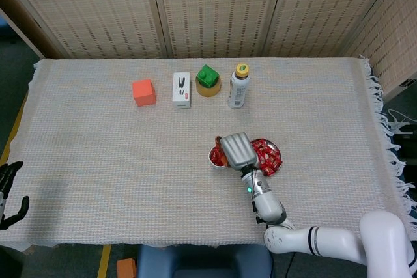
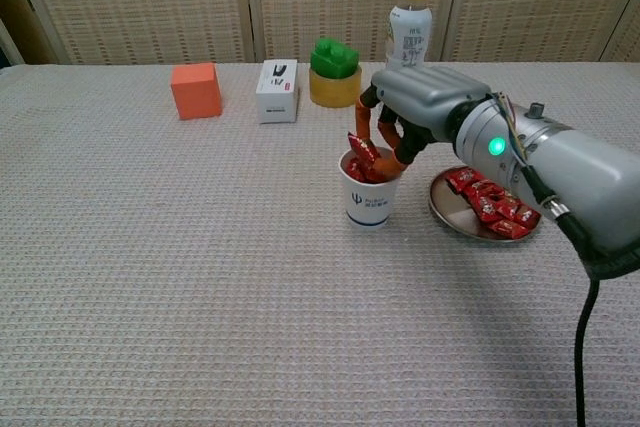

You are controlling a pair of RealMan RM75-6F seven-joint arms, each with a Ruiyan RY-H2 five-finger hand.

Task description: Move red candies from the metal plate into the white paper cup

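Nearest to us, down at the table's front corner, the left hand [image 1: 10,190] hangs idle off the edge, dark fingers loosely apart with nothing in them, well away from the action. Now the right hand [image 2: 415,107] — it's poised right over the white paper cup [image 2: 370,197], fingers [image 2: 362,142] curled downward and pinched on a red candy [image 2: 364,150] just above the rim, so the piece sits directly over the opening and should drop in cleanly once the pinch relaxes. The cup already has red candies showing inside, so this looks like one trip of several. Just behind the palm, on the wrist side, the metal plate [image 2: 450,219] sits on the woven cloth with a good heap of red wrapped candies [image 2: 495,203] waiting, close beside the cup, which keeps each carry short. My guess is the release comes next; the risk is a finger nudging the light cup over. Beyond the fingertips, further up the table, stand the yellow-capped bottle [image 2: 408,22], a green block on a yellow tape roll [image 2: 334,72], a small white box [image 2: 277,90] and an orange cube [image 2: 195,90], all well apart from the hand and out of its path.
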